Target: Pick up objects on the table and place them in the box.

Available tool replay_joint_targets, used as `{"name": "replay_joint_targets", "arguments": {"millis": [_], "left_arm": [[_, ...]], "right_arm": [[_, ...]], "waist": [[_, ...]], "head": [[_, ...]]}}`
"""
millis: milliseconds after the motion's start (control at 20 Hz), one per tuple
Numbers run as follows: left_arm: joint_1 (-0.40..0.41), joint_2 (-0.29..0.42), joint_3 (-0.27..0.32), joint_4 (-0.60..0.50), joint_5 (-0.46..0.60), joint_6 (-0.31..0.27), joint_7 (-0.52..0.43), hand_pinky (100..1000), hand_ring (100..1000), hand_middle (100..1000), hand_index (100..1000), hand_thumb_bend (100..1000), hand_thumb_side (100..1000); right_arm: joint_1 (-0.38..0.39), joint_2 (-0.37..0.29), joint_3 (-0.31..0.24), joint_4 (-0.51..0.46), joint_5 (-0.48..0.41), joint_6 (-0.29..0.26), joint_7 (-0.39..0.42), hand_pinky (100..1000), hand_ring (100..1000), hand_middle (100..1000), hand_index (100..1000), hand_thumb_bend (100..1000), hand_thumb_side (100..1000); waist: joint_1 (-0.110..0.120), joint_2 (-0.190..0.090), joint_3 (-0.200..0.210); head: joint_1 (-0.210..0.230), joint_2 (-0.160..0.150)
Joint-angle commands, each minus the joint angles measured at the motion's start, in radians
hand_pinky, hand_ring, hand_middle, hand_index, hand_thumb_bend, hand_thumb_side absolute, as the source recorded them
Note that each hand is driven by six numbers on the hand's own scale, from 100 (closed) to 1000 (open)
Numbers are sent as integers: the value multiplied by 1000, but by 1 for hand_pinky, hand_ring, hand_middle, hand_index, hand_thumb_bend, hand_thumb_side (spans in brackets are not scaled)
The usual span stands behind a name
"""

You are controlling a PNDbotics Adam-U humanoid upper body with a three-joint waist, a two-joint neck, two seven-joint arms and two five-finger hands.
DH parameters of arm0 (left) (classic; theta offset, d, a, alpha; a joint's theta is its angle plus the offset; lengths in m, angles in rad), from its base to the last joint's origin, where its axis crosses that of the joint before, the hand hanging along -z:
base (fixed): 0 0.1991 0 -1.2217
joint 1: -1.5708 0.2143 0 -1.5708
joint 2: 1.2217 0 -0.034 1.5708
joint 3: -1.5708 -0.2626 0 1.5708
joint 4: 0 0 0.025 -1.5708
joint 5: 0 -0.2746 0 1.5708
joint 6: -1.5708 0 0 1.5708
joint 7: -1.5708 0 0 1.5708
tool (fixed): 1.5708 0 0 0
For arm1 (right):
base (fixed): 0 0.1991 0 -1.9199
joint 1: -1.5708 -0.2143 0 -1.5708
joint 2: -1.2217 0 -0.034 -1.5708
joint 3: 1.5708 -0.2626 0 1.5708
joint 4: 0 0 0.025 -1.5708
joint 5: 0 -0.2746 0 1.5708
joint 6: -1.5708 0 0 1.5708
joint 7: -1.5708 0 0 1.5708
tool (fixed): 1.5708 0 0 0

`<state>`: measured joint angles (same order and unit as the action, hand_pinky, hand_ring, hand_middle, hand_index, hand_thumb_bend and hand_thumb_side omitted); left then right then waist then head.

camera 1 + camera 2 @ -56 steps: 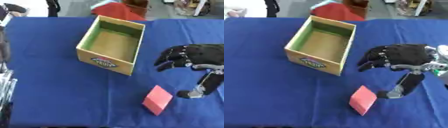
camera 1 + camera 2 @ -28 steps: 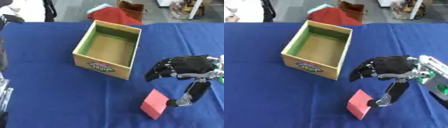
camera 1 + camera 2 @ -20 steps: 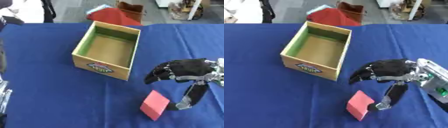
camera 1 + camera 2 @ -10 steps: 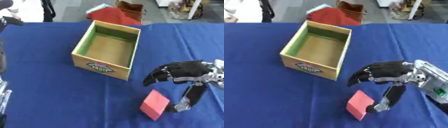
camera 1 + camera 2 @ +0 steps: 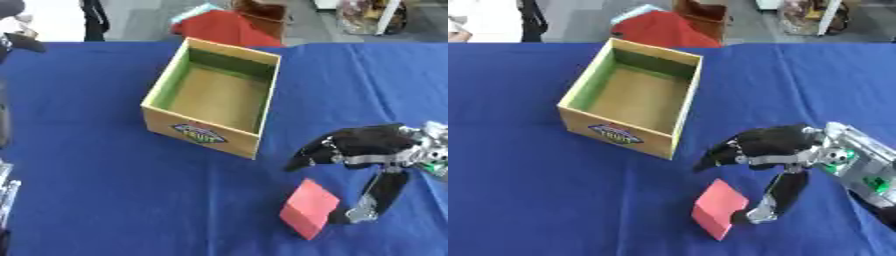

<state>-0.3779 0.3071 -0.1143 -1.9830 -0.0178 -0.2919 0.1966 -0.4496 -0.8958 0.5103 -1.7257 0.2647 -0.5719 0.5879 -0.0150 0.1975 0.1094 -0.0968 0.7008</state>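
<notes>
I am reaching my right hand (image 5: 367,147) in from the right edge of the frame, hovering it over a red block (image 5: 309,208) lying on the blue table (image 5: 105,185) at lower centre. My fingers (image 5: 308,155) are arching above the block while my thumb (image 5: 378,197) is pointing down just beside its right side (I cannot tell whether it is touching). The hand is spread wide and holding nothing. The box (image 5: 213,95) is sitting open and empty at upper centre, well apart from the block. I judge I am still at the grasping step: next I need to lower, close around the block, then carry it up and left to the box. My left hand is only partly showing, at the left edge.
</notes>
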Motion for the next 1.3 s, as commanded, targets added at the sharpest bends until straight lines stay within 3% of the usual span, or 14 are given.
{"name": "replay_joint_targets", "arguments": {"millis": [50, 650, 950, 1300], "left_arm": [[-13, 20, 4, -17, 2, -1, -4, 554, 783, 798, 844, 100, 875], [-13, 23, 3, -17, 3, 0, -8, 552, 783, 797, 844, 100, 875], [-10, 26, 1, -17, 1, 3, -13, 551, 783, 797, 844, 100, 876], [-9, 26, 1, -17, 2, 4, -18, 551, 784, 797, 845, 100, 876]], "right_arm": [[-17, -25, -4, 1, -24, -181, 202, 780, 830, 835, 990, 350, 676], [-29, -54, 10, 11, -46, -181, 234, 806, 848, 863, 994, 386, 670], [-50, -88, 19, 16, -19, -203, 225, 834, 860, 881, 987, 443, 706], [-54, -85, 23, 29, 30, -235, 202, 845, 864, 891, 987, 483, 718]], "waist": [[2, -11, 2], [3, -5, 0], [0, -6, 0], [-2, -2, 3]], "head": [[-4, -6], [-5, -7], [-3, -2], [-7, -8]]}}
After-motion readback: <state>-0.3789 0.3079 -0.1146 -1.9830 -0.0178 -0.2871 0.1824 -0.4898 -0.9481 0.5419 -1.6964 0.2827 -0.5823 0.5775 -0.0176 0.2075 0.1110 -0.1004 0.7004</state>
